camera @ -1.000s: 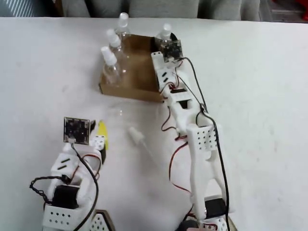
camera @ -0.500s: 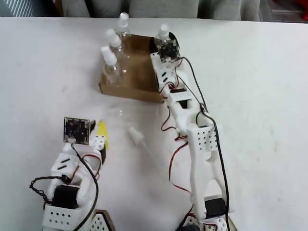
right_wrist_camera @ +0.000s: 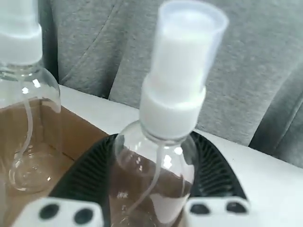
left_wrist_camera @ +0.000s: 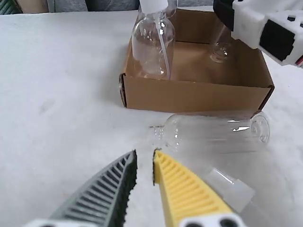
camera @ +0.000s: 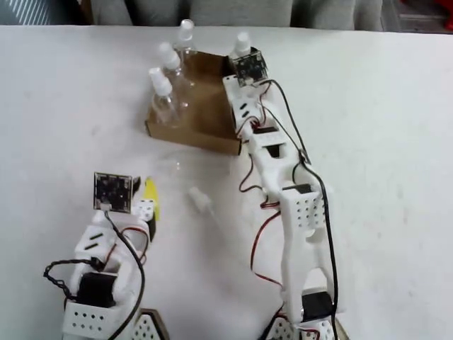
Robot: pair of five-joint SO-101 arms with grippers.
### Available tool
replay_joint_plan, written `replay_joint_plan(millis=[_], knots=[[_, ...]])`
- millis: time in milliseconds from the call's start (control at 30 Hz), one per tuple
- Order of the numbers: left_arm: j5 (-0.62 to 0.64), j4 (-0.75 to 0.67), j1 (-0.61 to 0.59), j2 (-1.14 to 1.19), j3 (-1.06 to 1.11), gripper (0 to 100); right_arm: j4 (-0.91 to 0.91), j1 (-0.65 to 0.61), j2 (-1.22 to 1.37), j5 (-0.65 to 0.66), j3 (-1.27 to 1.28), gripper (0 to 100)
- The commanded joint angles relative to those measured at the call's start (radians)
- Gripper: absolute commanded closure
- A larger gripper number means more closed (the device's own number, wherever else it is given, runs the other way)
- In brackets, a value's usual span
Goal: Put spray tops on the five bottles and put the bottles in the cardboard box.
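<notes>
Right wrist camera: the near bottle [right_wrist_camera: 154, 175] runs off the picture's edge, base unseen. Left wrist camera: the boxed bottle's [left_wrist_camera: 152, 47] cap is clipped at the edge, and the yellow finger [left_wrist_camera: 187, 194] covers part of the loose spray top [left_wrist_camera: 232, 189].

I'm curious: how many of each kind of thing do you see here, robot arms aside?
Bottle with spray top: 4
Bottle without top: 1
Loose spray top: 1
Cardboard box: 1
Total: 7
</notes>
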Motion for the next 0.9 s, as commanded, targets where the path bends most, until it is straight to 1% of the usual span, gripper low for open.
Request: replay_joint_plan(millis=[0, 433, 500, 600, 700, 800, 867], knots=[[-0.012, -0.015, -0.008, -0.010, -0.002, 92, -0.018, -0.002, -0.036, 0.006, -0.011, 93.9], [-0.012, -0.015, -0.008, -0.010, -0.002, 92, -0.012, -0.002, -0.035, 0.006, -0.006, 93.1], [-0.012, -0.015, -0.008, -0.010, -0.002, 92, -0.010, -0.002, -0.033, 0.006, -0.005, 88.9], [-0.012, -0.015, -0.008, -0.010, -0.002, 92, 0.030, -0.002, -0.033, 0.006, -0.005, 78.8], [-0.012, -0.015, -0.008, -0.010, -0.002, 92, 0.045, -0.002, -0.033, 0.006, -0.005, 70.8], [-0.012, -0.015, -0.008, -0.010, -0.002, 92, 0.045, -0.002, -0.033, 0.006, -0.005, 66.0], [-0.012, -0.015, -0.008, -0.010, -0.002, 92, 0.045, -0.002, -0.033, 0.006, -0.005, 64.9]])
